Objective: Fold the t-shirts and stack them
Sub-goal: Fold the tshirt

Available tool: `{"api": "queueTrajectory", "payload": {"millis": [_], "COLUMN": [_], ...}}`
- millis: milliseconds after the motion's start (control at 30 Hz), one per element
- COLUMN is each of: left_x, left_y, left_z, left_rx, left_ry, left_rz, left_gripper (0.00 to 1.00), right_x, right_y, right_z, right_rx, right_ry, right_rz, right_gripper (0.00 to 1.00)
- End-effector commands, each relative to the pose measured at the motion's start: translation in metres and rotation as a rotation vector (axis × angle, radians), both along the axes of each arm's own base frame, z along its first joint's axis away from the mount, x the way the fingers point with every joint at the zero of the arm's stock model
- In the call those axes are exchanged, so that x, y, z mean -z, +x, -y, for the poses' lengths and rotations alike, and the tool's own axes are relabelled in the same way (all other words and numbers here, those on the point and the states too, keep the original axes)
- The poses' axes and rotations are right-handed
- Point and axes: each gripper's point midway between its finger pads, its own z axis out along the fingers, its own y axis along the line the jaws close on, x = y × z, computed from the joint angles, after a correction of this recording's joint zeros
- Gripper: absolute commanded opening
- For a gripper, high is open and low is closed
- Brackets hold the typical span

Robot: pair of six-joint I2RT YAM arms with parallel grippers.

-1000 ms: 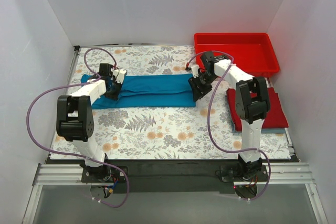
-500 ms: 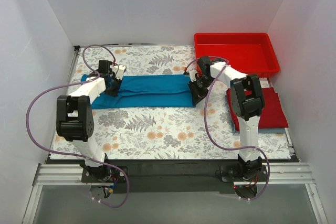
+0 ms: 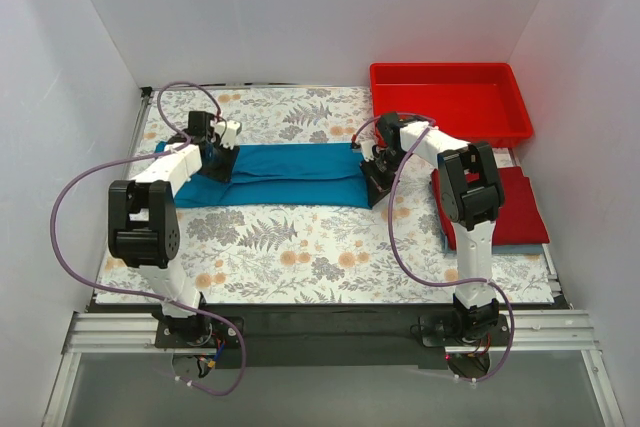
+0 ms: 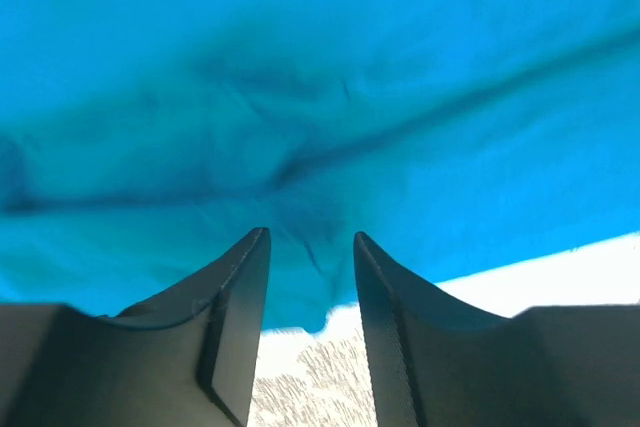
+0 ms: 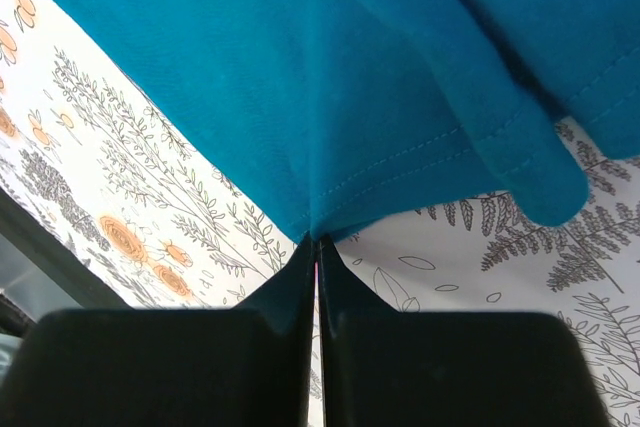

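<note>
Both hands have shifted at the ends of the teal t-shirt (image 3: 290,173) since the earlier view. The right hand (image 5: 316,239) has dropped onto the hem and closed, and the left hand (image 4: 310,239) has let its jaws part.

Nearest the arms, just on the near side of the red tray (image 3: 490,135), lies a red t-shirt (image 3: 500,209), folded to a neat rectangle. It rests on a bluish t-shirt (image 3: 520,247), of which only a thin edge shows. By the look of it, those two are already folded and stacked.

Farther out, left of the tray and stretched across the flowered tabletop (image 3: 300,247), the teal t-shirt lies as one long narrow band with its sides turned in.

- **Right hand:** at the end of the band closest to the tray, this hand is fully closed, with the hem pinched at its tips. The cloth creases run toward that pinch.
- **Left hand:** at the end farthest from the tray, this hand stands partly open over the cloth. Fabric shows between and beyond the fingers, and nothing is clamped.

The lengthwise fold looks finished. What seems left is folding the band crosswise down to a rectangle and carrying it across onto the red t-shirt beside the tray. If the right hand lifts while the left has no grip, the far end may drag and the fold may open.
</note>
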Motion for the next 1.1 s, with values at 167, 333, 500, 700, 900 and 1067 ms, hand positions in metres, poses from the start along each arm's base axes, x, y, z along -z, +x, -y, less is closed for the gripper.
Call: {"api": "queueTrajectory", "payload": {"millis": [167, 333, 500, 700, 900, 1067], "left_x": [0.004, 0.018, 0.013, -0.01, -0.025, -0.021], "left_y": [-0.027, -0.02, -0.007, 0.012, 0.031, 0.05], "left_z": [-0.003, -0.007, -0.01, -0.002, 0.006, 0.009], "left_rx": [-0.006, -0.039, -0.062, -0.041, -0.031, -0.032], "left_ry": [0.051, 0.101, 0.12, 0.082, 0.052, 0.049], "left_rz": [-0.005, 0.006, 0.041, 0.107, 0.151, 0.158], "left_gripper": [0.4, 0.38, 0.19, 0.0, 0.0, 0.0], "right_x": [-0.013, -0.013, -0.012, -0.01, -0.008, -0.007], "right_y": [0.001, 0.002, -0.001, -0.003, -0.004, -0.005], "right_z": [-0.001, -0.001, 0.002, 0.002, 0.002, 0.003], "right_rx": [-0.025, -0.021, -0.029, -0.03, -0.034, -0.037], "right_ry": [0.017, 0.017, 0.008, 0.01, 0.009, 0.008], "right_rz": [0.036, 0.036, 0.035, 0.027, 0.024, 0.02], "right_gripper": [0.01, 0.01, 0.01, 0.01, 0.01, 0.01]}}
